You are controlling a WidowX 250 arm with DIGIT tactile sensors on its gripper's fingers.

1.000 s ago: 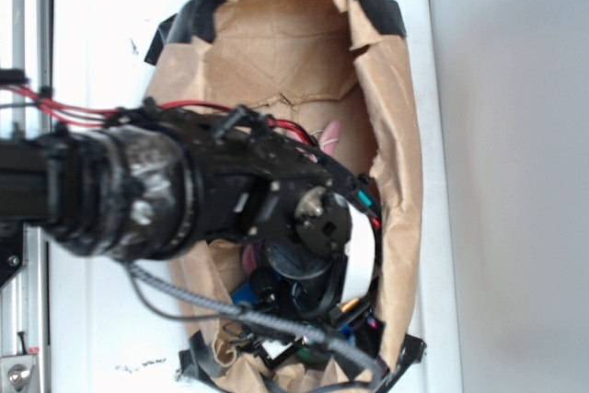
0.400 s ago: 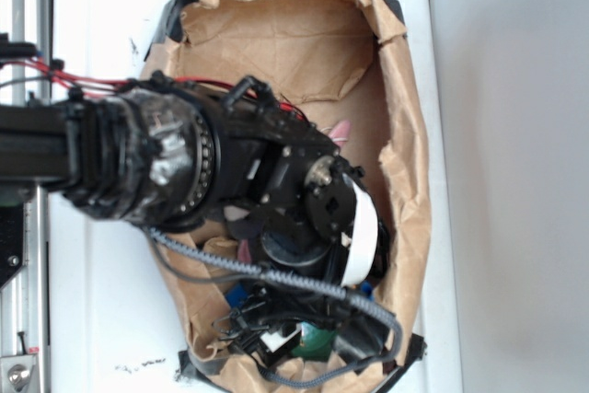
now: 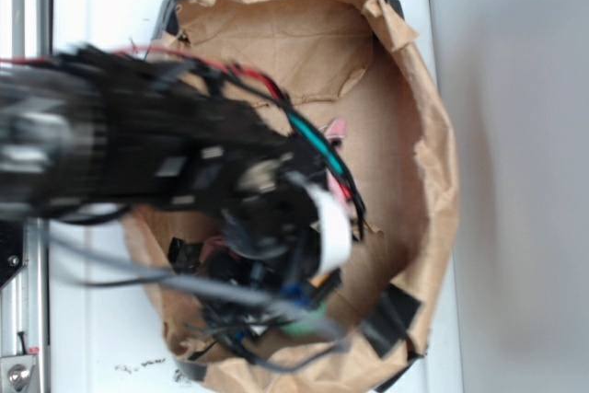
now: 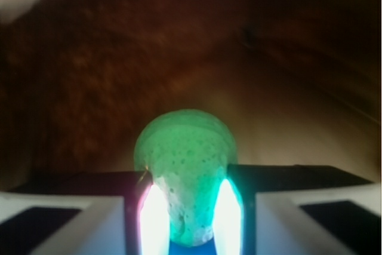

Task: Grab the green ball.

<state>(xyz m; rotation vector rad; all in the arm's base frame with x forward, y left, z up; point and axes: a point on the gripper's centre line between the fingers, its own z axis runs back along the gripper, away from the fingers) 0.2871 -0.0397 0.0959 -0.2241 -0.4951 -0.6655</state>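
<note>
The green ball [image 4: 185, 165] is pinched between my two fingers in the wrist view, squeezed narrow where the pads press it and bulging round beyond them. My gripper [image 4: 185, 219] is shut on it, with brown paper behind. In the exterior view the blurred black arm reaches into the brown paper bag [image 3: 405, 135], and a bit of the green ball [image 3: 304, 327] shows under the gripper [image 3: 296, 315] near the bag's lower edge. A sliver of blue [image 4: 185, 249] shows below the ball.
The paper bag's crumpled walls ring the gripper, held with black tape [image 3: 391, 315] at the corners. A pink object [image 3: 333, 128] lies inside the bag by the arm. The bag sits on a white surface [image 3: 101, 16], with a metal rail [image 3: 18, 356] at the left.
The arm has swung and is now motion-blurred. The bag has spread wider and its lower right corner has moved. The gripper stays low in the bag with the green ball.
</note>
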